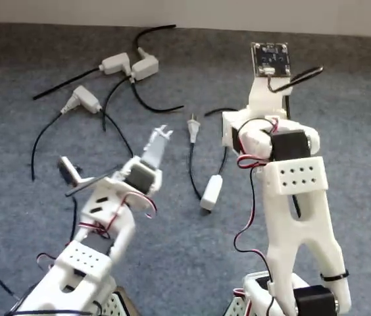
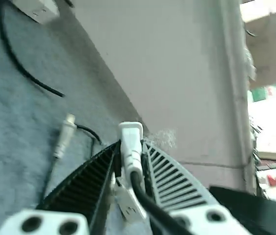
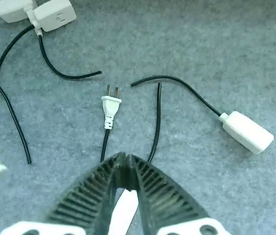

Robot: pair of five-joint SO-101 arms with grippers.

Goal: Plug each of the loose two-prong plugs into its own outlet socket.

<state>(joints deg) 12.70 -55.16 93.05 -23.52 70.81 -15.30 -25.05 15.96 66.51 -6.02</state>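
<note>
landmark: mid plug (image 1: 192, 125), lying flat on carpet (image 1: 356, 131) btwn the 2 arms, prongs pointing away from the bases.
L gripper (image 2: 130, 147): jaws clamping a white held end (image 2: 130, 132) by its body, lifted off carpet, just left of mid plug and nearer the bases.
why held so: cord is trailing back btwn the jaws, leaving the front face free for pushing in, I'm judging. Prob a plug, but prongs not clear.
R gripper (image 3: 123, 159): jaws together, nothing btwn the tips, hovering just behind mid plug's cord side.
why there: prob waiting to pin a socket, since such light stubs would be sliding when pushed.
near socket (image 1: 211, 191): lying behind mid plug toward the bases, showing below R gripper's fingers, w/ plug's cord running close by.
side socket (image 3: 248, 132): lying apart from mid plug, its cord's cut end finishing near the prongs.
far blocks (image 1: 145, 66): 2, touching, lying well beyond mid plug to the left. Mated or not, can't tell.
left piece (image 1: 83, 100): lying well left of mid plug. Plug, socket or joined pair, can't tell.
count: arms 2, grippers 2. White cord pieces 7: 1 w/ clear prongs, 2 loose sockets, 2 far blocks, 1 left piece, 1 held end.
progress: mid plug is lying unplugged, so task is looking far from done.
</note>
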